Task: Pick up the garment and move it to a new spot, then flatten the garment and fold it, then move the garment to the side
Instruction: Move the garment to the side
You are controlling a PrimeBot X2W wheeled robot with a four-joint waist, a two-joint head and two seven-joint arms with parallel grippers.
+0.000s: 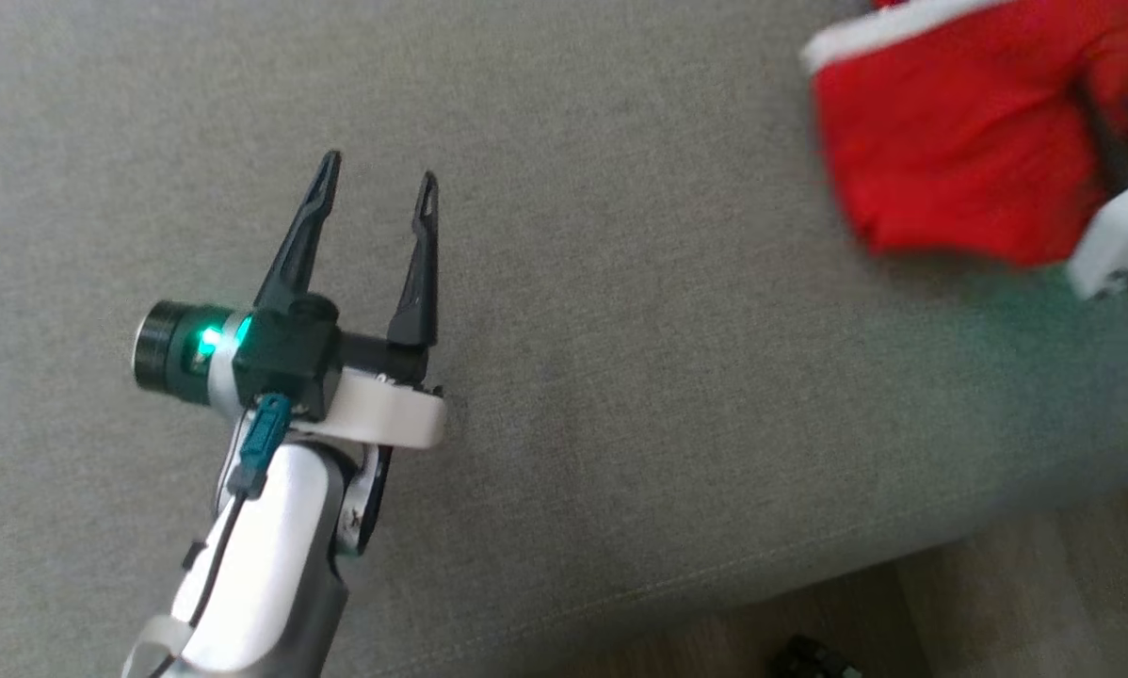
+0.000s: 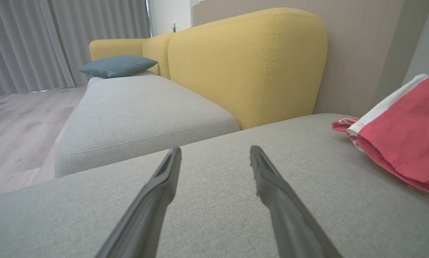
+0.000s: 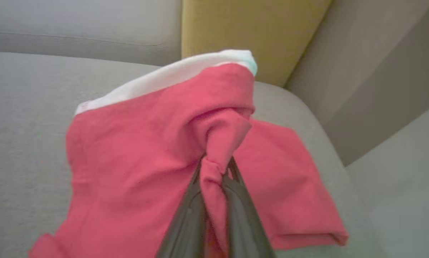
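Little gripped: pinches only a twisted tuft of the red garment [image 3: 128, 143] in the right tool [image 3: 216, 163], at the far right of the sofa cushion [image 1: 620, 377]; left tool [image 1: 380, 169] spread. May slip free or drag crumpled.

Home living rm: yellow sofa [image 2: 246, 64], cushion [image 2: 117, 65], curtains [image 2: 21, 43].

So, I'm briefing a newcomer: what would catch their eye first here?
The red garment with a white band, bunched and pinched in the shut right gripper at the right of the grey sofa seat. Next, the left gripper, open and empty over that seat, and the yellow backrest behind.
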